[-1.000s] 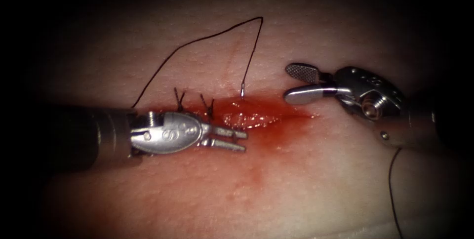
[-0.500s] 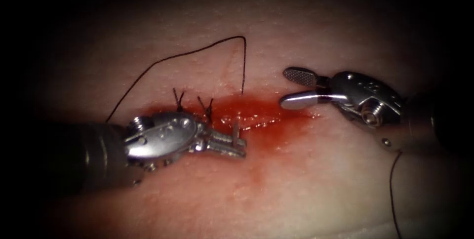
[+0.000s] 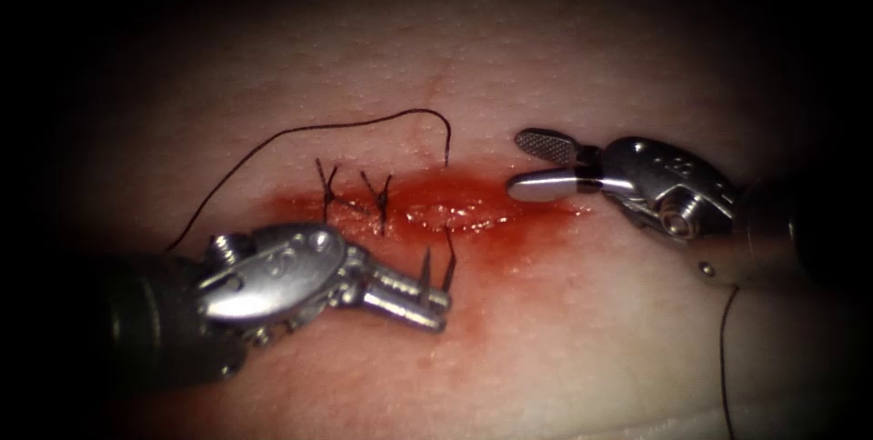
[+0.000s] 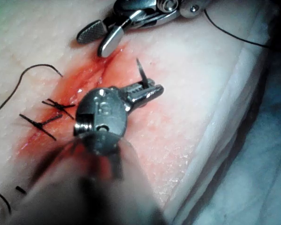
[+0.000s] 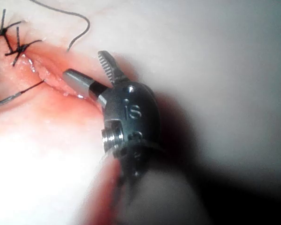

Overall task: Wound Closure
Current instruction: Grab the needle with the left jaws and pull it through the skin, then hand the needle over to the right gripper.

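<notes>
The needle (image 3: 425,269) is out of the tissue (image 3: 591,331), at the 6 o'clock side of the cut (image 3: 455,213), near its middle. The left tool (image 3: 438,308) pinches it, as far as I can judge around the middle of its curve, and the sharp end stands toward 12 o'clock. The left wrist view shows the same grip (image 4: 154,89), with the needle (image 4: 141,72) rising from the jaws.

The thread (image 3: 300,129) makes a loose arc on the 12 o'clock side of the cut, enters the tissue there and comes out at the 6 o'clock side, just beside the needle. Two finished stitches (image 3: 329,184) sit on the left part of the cut. Red fluid (image 3: 491,249) covers the cut and spreads toward 6 o'clock.

The right tool (image 3: 532,165) is at the right end of the cut, at 3 o'clock. Its jaws are spread and hold nothing.

I judge the step to be drawing the thread through. To do it well, pull in line with the thread's exit, slowly, so the tissue is not torn. Watch that the loose arc does not catch on the stitches.

In the right wrist view the right tool (image 5: 84,65) bears a stamped mark that looks like "is". The mark on the left tool I cannot read.
</notes>
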Motion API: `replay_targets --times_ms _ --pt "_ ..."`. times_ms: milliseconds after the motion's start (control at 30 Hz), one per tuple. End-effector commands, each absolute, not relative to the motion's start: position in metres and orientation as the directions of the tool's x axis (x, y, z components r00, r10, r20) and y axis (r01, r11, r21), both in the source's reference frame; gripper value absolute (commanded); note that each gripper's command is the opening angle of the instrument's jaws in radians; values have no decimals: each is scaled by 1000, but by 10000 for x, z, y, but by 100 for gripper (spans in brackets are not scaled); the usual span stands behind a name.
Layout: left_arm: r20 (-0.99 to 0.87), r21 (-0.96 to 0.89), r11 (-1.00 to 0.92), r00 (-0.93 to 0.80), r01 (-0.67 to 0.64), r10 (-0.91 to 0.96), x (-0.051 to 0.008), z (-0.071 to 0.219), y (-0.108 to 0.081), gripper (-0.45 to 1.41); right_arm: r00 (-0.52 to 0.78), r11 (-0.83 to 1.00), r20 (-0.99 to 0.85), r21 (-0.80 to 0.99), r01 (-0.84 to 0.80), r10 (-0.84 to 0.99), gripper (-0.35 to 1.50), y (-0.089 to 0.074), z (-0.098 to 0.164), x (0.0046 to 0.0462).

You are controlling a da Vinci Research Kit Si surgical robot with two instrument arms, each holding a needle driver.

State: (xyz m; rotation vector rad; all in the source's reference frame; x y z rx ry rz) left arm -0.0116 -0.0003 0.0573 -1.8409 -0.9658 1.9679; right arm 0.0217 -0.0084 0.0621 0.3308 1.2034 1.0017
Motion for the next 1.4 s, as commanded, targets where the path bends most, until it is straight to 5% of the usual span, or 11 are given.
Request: replay_targets --times_ms 33,433,1133,1267,1333,1400 --pt "-805 -593 -772 -138 229 578 -120 575 -2 -45 18 552 -615 693 -464 788 32 -85 623 225" --pt "-992 -118 -986 -64 115 111 -112 533 42 -45 38 539 -594 700 -468 804 22 -88 621 225" --pt "-990 115 -993 -80 -17 -114 -93 486 129 -45 46 524 -574 708 -475 817 17 -97 620 228" --pt "-988 130 -991 -90 -17 -128 -94 499 117 -45 31 490 -543 730 -476 839 34 -97 615 227" --pt "-984 150 -989 -96 -14 -148 -95 517 102 -45 10 444 -500 758 -478 866 79 -95 607 228" --pt "-981 166 -986 -101 -12 -164 -97 531 91 -45 -7 408 -467 780 -475 884 98 -94 601 228"
